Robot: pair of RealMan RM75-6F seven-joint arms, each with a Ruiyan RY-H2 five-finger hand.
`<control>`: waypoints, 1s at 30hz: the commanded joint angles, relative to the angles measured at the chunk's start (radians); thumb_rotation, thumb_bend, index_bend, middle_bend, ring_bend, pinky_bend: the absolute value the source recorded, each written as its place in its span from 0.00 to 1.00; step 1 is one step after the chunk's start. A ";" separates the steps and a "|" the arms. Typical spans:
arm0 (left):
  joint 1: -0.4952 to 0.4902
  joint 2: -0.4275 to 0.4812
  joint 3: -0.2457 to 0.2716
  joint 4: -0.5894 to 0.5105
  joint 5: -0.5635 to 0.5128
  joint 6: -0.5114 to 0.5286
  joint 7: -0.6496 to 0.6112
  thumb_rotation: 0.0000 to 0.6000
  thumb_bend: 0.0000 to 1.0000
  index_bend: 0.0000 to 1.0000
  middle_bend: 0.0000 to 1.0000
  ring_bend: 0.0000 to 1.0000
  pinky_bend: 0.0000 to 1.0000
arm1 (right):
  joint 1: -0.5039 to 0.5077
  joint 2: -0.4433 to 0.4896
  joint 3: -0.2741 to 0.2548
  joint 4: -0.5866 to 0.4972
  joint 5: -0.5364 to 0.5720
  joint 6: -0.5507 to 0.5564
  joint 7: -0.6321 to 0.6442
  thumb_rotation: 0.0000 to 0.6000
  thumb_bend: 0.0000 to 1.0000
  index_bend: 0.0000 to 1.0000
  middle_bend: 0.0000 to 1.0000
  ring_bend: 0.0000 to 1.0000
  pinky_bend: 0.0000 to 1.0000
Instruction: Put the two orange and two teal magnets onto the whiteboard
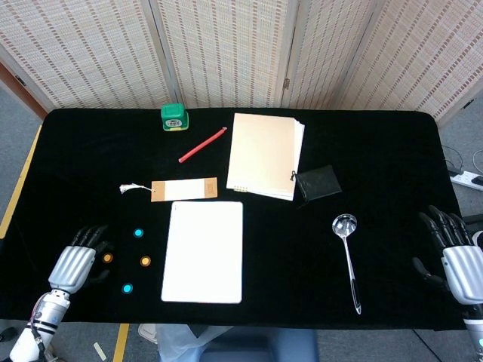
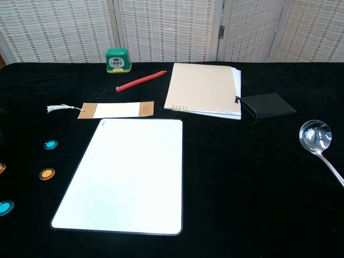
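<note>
The whiteboard (image 1: 202, 251) lies flat near the table's front edge, bare; the chest view also shows the whiteboard (image 2: 126, 174). To its left lie a teal magnet (image 1: 138, 233), an orange magnet (image 1: 146, 261), a second orange magnet (image 1: 107, 258) and a second teal magnet (image 1: 127, 288). The chest view shows a teal magnet (image 2: 50, 144), an orange magnet (image 2: 47, 174) and another teal one (image 2: 5, 207). My left hand (image 1: 75, 264) hovers with fingers apart just left of the leftmost orange magnet, holding nothing. My right hand (image 1: 460, 264) stays open at the table's right edge.
A tan bookmark tag (image 1: 183, 189) lies just behind the whiteboard. Further back are a green box (image 1: 174, 117), a red pencil (image 1: 202, 145), a beige notebook (image 1: 265, 154) and a black pouch (image 1: 318, 182). A metal spoon (image 1: 347, 256) lies right of the whiteboard.
</note>
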 commanded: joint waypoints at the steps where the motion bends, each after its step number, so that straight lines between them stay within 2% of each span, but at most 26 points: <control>1: -0.013 -0.027 0.001 0.032 -0.027 -0.030 -0.008 1.00 0.32 0.39 0.10 0.01 0.00 | 0.000 0.000 -0.001 0.000 -0.001 -0.001 0.000 1.00 0.37 0.00 0.00 0.00 0.00; 15: -0.068 -0.095 -0.019 0.140 -0.142 -0.163 -0.008 1.00 0.36 0.39 0.10 0.00 0.00 | -0.004 0.002 0.001 -0.009 0.000 -0.004 -0.007 1.00 0.37 0.00 0.00 0.00 0.00; 30: -0.076 -0.111 -0.016 0.180 -0.162 -0.169 -0.033 1.00 0.36 0.42 0.10 0.00 0.00 | -0.008 0.002 0.003 -0.014 0.003 -0.004 -0.011 1.00 0.37 0.00 0.00 0.00 0.00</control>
